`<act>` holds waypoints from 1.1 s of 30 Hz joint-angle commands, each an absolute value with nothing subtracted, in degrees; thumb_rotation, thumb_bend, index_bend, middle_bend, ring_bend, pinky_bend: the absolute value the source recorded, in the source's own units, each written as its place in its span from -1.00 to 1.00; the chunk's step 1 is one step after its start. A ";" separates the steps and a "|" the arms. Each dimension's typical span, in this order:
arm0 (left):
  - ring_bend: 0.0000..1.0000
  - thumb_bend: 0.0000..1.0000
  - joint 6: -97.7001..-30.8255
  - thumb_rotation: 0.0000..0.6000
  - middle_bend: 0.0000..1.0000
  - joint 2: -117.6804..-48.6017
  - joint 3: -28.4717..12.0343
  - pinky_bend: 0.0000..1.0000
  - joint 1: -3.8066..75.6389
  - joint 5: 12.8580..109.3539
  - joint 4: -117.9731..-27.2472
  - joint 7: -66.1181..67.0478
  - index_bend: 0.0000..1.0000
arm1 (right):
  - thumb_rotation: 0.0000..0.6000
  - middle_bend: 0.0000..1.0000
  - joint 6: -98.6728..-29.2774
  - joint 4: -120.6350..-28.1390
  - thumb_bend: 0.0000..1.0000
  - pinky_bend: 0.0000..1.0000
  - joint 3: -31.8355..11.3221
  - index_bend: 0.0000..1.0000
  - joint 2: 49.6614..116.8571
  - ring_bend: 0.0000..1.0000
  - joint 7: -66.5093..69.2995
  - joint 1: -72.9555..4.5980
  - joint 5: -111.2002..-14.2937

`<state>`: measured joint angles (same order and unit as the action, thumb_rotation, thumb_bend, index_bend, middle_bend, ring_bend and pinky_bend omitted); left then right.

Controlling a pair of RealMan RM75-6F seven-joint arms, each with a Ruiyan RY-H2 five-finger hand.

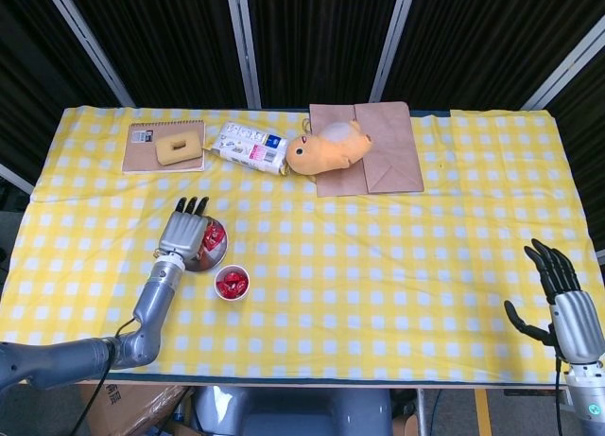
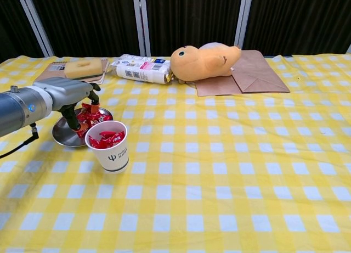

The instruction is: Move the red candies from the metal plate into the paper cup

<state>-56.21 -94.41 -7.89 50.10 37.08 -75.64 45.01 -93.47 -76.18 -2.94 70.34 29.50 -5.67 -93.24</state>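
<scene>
Two hands: left hand (image 2: 77, 99) over metal plate (image 2: 61, 135), fingertips among red candies (image 2: 93, 117); grip unclear.
Right hand (image 1: 567, 299): fingers spread, holding nothing.
Paper cup (image 2: 108, 146): upright, just beside the left hand, mouth up.

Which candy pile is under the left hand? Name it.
The red candies on the metal plate, beneath the left hand; the other red candies sit inside the paper cup, nearer the camera.

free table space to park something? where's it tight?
Free: the wide checked cloth between the white paper cup and the idle right hand, below the brown paper bag. Tight: front left, where the left hand covers the round metal plate beside the cup.
</scene>
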 commanded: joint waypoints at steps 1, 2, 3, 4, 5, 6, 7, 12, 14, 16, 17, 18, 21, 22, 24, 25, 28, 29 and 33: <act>-1.00 -0.20 -56.10 1.00 -1.00 -94.38 -7.86 -1.00 50.22 36.80 -75.86 45.31 -0.19 | 1.00 -1.00 -93.50 -76.20 -0.15 -1.00 -2.92 -1.00 70.34 -1.00 29.48 -5.64 -93.27; -1.00 -0.20 -56.04 1.00 -1.00 -94.33 -7.84 -1.00 50.26 36.65 -75.96 45.45 -0.19 | 1.00 -1.00 -93.49 -76.20 -0.15 -1.00 -2.93 -1.00 70.34 -1.00 29.49 -5.64 -93.25; -1.00 -0.20 -55.97 1.00 -1.00 -94.25 -7.79 -1.00 50.28 36.48 -76.11 45.60 -0.19 | 1.00 -1.00 -93.49 -76.20 -0.15 -1.00 -2.94 -1.00 70.34 -1.00 29.53 -5.64 -93.24; -1.00 -0.20 -56.00 1.00 -1.00 -94.11 -7.74 -1.00 50.31 36.36 -76.28 45.80 -0.19 | 1.00 -1.00 -93.54 -76.22 -0.15 -1.00 -2.95 -1.00 70.30 -1.00 29.56 -5.63 -93.25; -1.00 -0.20 -56.05 1.00 -1.00 -94.02 -7.70 -1.00 50.32 36.32 -76.40 45.91 -0.19 | 1.00 -1.00 -93.52 -76.22 -0.15 -1.00 -2.96 -1.00 70.29 -1.00 29.58 -5.63 -93.22; -1.00 -0.21 -56.14 1.00 -1.00 -93.90 -7.67 -1.00 50.32 36.30 -76.52 46.01 -0.19 | 1.00 -1.00 -93.48 -76.22 -0.15 -1.00 -2.96 -1.00 70.29 -1.00 29.63 -5.64 -93.21; -1.00 -0.21 -56.25 1.00 -1.00 -93.74 -7.64 -1.00 50.29 36.29 -76.67 46.06 -0.19 | 1.00 -1.00 -93.47 -76.22 -0.15 -1.00 -2.96 -1.00 70.29 -1.00 29.67 -5.64 -93.21; -1.00 -0.23 -56.67 1.00 -1.00 -92.41 -7.37 -1.00 49.88 36.32 -77.79 46.02 -0.19 | 1.00 -1.00 -93.42 -76.23 -0.15 -1.00 -2.91 -1.00 70.29 -1.00 29.72 -5.68 -93.32; -1.00 -0.25 -56.43 1.00 -1.00 -91.89 -7.22 -1.00 49.84 36.09 -78.21 46.16 -0.20 | 1.00 -1.00 -93.46 -76.23 -0.15 -1.00 -2.90 -1.00 70.30 -1.00 29.66 -5.67 -93.36; -1.00 -0.25 -56.27 1.00 -1.00 -91.24 -6.98 -1.00 49.86 35.94 -78.87 46.46 -0.20 | 1.00 -1.00 -93.53 -76.24 -0.15 -1.00 -2.90 -1.00 70.31 -1.00 29.66 -5.64 -93.37; -1.00 -0.25 -56.27 1.00 -1.00 -90.98 -6.91 -1.00 49.84 35.94 -79.16 46.48 -0.20 | 1.00 -1.00 -93.56 -76.26 -0.15 -1.00 -2.90 -1.00 70.30 -1.00 29.65 -5.63 -93.40; -1.00 -0.26 -56.27 1.00 -1.00 -90.80 -6.86 -1.00 49.82 35.93 -79.36 46.45 -0.20 | 1.00 -1.00 -93.55 -76.24 -0.15 -1.00 -2.89 -1.00 70.30 -1.00 29.60 -5.62 -93.40; -1.00 -0.25 -56.42 1.00 -1.00 -90.98 -7.12 -1.00 49.71 36.39 -79.32 45.48 -0.21 | 1.00 -1.00 -93.45 -76.24 -0.15 -1.00 -2.84 -1.00 70.36 -1.00 29.46 -5.65 -93.44; -1.00 -0.25 -56.49 1.00 -1.00 -91.22 -7.20 -1.00 49.65 36.67 -79.16 45.05 -0.21 | 1.00 -1.00 -93.49 -76.27 -0.15 -1.00 -2.86 -1.00 70.36 -1.00 29.43 -5.64 -93.44; -1.00 -0.26 -56.45 1.00 -1.00 -91.66 -7.14 -1.00 49.69 37.11 -78.79 44.75 -0.21 | 1.00 -1.00 -93.52 -76.31 -0.15 -1.00 -2.88 -1.00 70.34 -1.00 29.41 -5.63 -93.41; -1.00 -0.26 -56.43 1.00 -1.00 -91.88 -7.10 -1.00 49.78 37.32 -78.55 44.75 -0.21 | 1.00 -1.00 -93.48 -76.30 -0.15 -1.00 -2.86 -1.00 70.33 -1.00 29.41 -5.61 -93.39; -1.00 -0.26 -56.48 1.00 -1.00 -92.45 -7.27 -1.00 49.96 37.60 -77.96 44.54 -0.21 | 1.00 -1.00 -93.48 -76.28 -0.15 -1.00 -2.88 -1.00 70.34 -1.00 29.44 -5.60 -93.34; -1.00 -0.26 -56.45 1.00 -1.00 -92.58 -7.30 -1.00 50.02 37.64 -77.75 44.53 -0.21 | 1.00 -1.00 -93.49 -76.26 -0.15 -1.00 -2.90 -1.00 70.33 -1.00 29.49 -5.60 -93.32; -1.00 -0.26 -56.31 1.00 -1.00 -93.02 -7.40 -1.00 50.18 37.63 -76.98 44.50 -0.21 | 1.00 -1.00 -93.37 -76.18 -0.15 -1.00 -2.91 -1.00 70.31 -1.00 29.74 -5.65 -93.27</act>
<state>-56.36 -92.96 -7.37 50.15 37.67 -77.03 44.52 -93.37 -76.18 -2.91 70.30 29.76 -5.64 -93.27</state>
